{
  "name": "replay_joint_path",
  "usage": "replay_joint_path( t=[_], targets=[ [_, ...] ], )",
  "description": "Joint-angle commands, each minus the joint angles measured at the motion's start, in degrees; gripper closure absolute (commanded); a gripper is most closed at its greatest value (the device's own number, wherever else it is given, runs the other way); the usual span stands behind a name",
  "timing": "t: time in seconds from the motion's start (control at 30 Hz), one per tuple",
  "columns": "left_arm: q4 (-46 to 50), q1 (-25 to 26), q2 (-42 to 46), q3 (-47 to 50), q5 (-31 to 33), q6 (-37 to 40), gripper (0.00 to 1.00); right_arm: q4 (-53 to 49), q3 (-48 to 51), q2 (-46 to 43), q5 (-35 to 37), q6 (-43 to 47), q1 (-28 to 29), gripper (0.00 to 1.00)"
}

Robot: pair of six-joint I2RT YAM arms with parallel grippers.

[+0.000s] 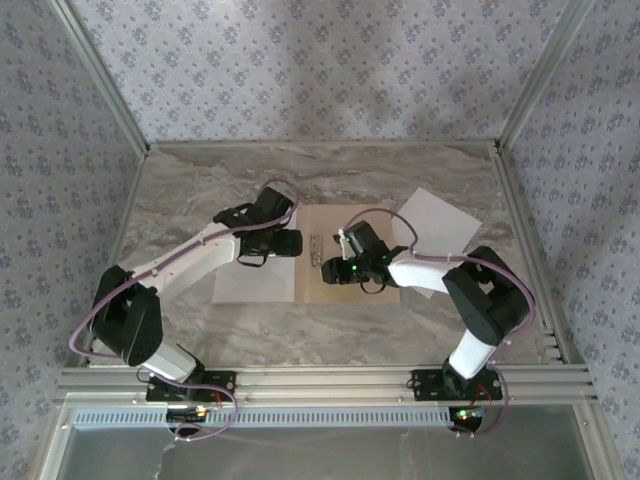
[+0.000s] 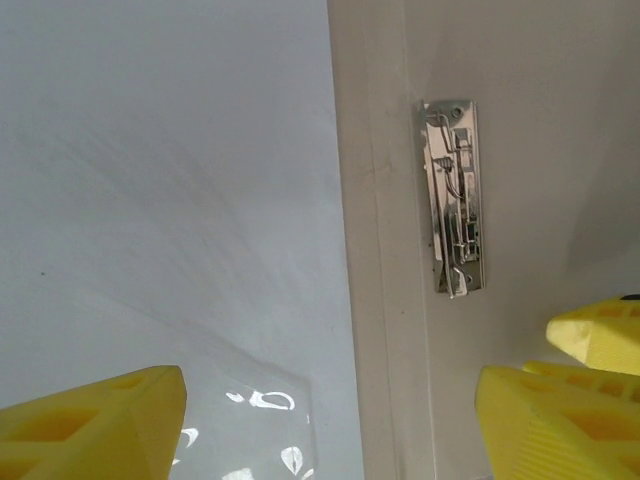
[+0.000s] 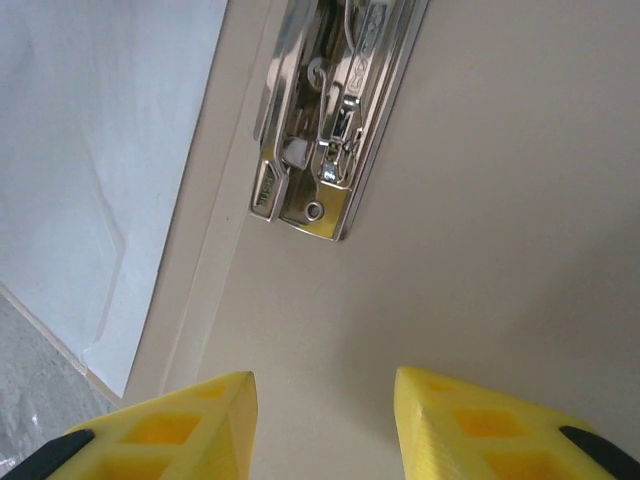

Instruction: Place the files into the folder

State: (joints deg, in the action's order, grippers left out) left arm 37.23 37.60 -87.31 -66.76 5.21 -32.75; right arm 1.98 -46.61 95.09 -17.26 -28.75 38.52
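Observation:
The tan folder (image 1: 325,222) lies open in the middle of the table, its metal clip (image 1: 318,248) beside the centre crease. One white file (image 1: 255,285) lies flat over the folder's left leaf. A second white file (image 1: 440,225) lies tilted at the folder's right edge, partly under the right arm. My left gripper (image 2: 330,425) hovers open over the crease, one finger above the white file (image 2: 170,170), the other above the tan leaf near the clip (image 2: 455,195). My right gripper (image 3: 325,400) stands open above the bare right leaf (image 3: 500,250), just short of the clip (image 3: 335,120). Neither holds anything.
A clear glossy film corner (image 2: 245,415) lies on the white file between the left fingers. A yellow finger of the other gripper (image 2: 600,335) sits close at the right in the left wrist view. Grey marble table (image 1: 200,190) surrounds the folder, framed by patterned walls and a metal rail (image 1: 320,380) in front.

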Motion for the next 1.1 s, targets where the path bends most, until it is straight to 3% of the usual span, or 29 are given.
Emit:
replay_joint_path(
  t=[0.0, 0.3, 0.53, 0.73, 0.8, 0.9, 1.07],
  targets=[
    [-0.83, 1.67, 1.58, -0.26, 0.16, -1.61, 0.24, -4.67, -2.71, -5.05, 0.78, -0.1, -1.95, 0.57],
    [0.19, 8.69, -3.21, -5.21, 4.09, -4.84, 0.27, -12.8, -4.65, -13.04, -0.61, 1.87, -14.4, 0.56],
    [2.79, 13.05, -11.38, -11.09, 7.55, -9.52, 0.31, -2.75, 2.15, -14.65, 0.55, -0.02, -18.41, 0.56],
    [7.23, 13.81, -18.4, -16.47, 9.1, -13.56, 0.43, 10.58, 10.73, -14.3, 2.71, -3.27, -18.09, 0.57],
    [8.02, 13.81, -20.01, -17.01, 9.04, -14.8, 0.47, 11.9, 10.49, -14.05, 1.44, -2.02, -17.56, 0.59],
    [7.84, 13.83, -21.68, -16.53, 8.68, -15.91, 0.52, 11.79, 10.16, -14.03, 7.13, 0.73, -14.57, 0.58],
    [7.85, 13.73, -23.9, -17.01, 8.41, -15.98, 0.57, 9.28, 8.12, -11.72, 5.69, 0.53, -15.57, 0.58]
  ],
)
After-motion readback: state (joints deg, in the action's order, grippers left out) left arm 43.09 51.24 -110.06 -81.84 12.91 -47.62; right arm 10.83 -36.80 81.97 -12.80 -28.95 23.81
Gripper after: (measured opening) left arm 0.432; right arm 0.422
